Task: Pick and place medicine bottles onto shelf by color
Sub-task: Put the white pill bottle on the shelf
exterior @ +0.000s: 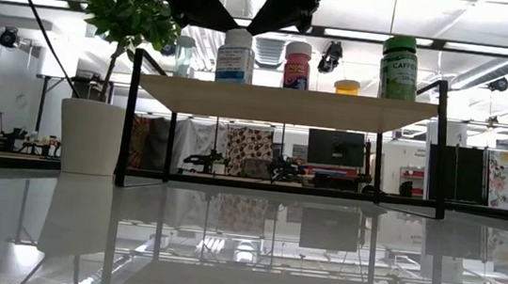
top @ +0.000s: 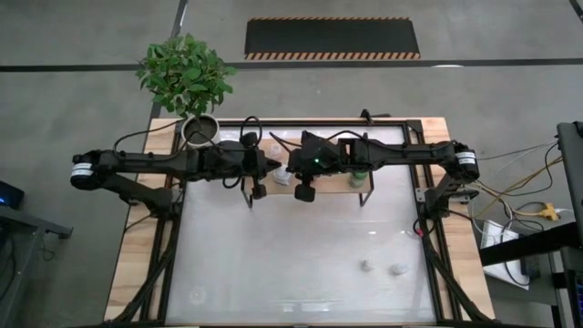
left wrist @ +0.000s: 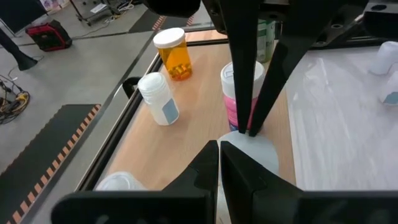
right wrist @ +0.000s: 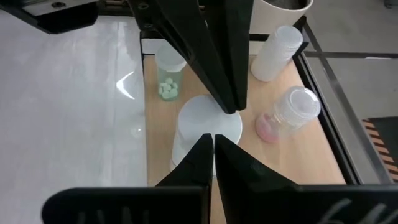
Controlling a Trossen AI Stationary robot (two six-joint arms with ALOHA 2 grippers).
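The shelf (top: 342, 180) stands at the far middle of the table and carries several medicine bottles. Among them are a white-capped bottle (right wrist: 208, 127), a pink-labelled one (left wrist: 239, 93), an orange one (left wrist: 172, 55), a green one (exterior: 399, 67) and a clear jar with pink pills (right wrist: 289, 115). My left gripper (left wrist: 219, 149) and my right gripper (right wrist: 212, 140) are both shut. They meet tip to tip just above the white-capped bottle's cap (exterior: 238, 36), the left (top: 273, 169) from the table's left and the right (top: 290, 169) from its right. My left gripper hovers with shut fingers at the white cap's edge (left wrist: 239, 144), slanting down from the table's left; I cannot tell whether it touches. My right gripper's shut fingertips (left wrist: 250, 127) stand over the same cap from the right; whether they touch it cannot be told.
A potted plant (top: 187, 77) in a pot (top: 200, 130) stands just left of the shelf. Two small bottles (top: 364, 266) (top: 397, 269) lie on the glossy white table top toward its near right. The shelf's black frame legs (exterior: 129, 115) rise at its ends.
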